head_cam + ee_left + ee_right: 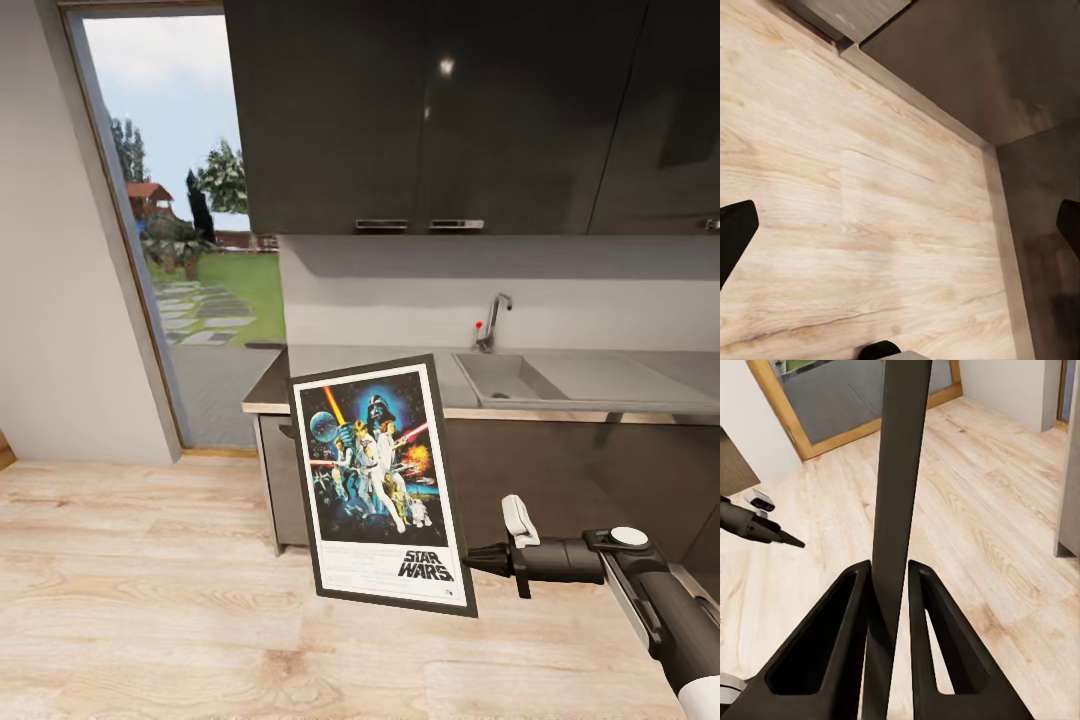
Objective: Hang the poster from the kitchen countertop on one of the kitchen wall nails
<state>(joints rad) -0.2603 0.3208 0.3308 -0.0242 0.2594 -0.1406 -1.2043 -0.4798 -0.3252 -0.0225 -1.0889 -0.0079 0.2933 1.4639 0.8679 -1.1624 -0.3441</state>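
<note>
**Mia:** Poster [380, 480] first! Where is it?

**Tom:** It is up in the air, in front of the dark cabinets under the kitchen countertop [400, 365]. It leans a little. You can see the picture and the words STAR WARS at the bottom.

**Mia:** Who has it?

**Tom:** The right gripper [470, 558] does. It pinches the frame at the lower right edge. From the right wrist camera, the two black fingers [844, 645] squeeze the thin dark edge of the poster [900, 487] between them.

**Mia:** And the left gripper [900, 225]?

**Tom:** Its two dark tips sit far apart, with nothing between them. Under it is the wood floor [832, 187].

**Mia:** What is on the countertop?

**Tom:** A sink [500, 378] and a thin tap [493, 320]. More dark cabinets [430, 110] hang above. On the left is a tall window [190, 230] with grass and trees outside.
</note>
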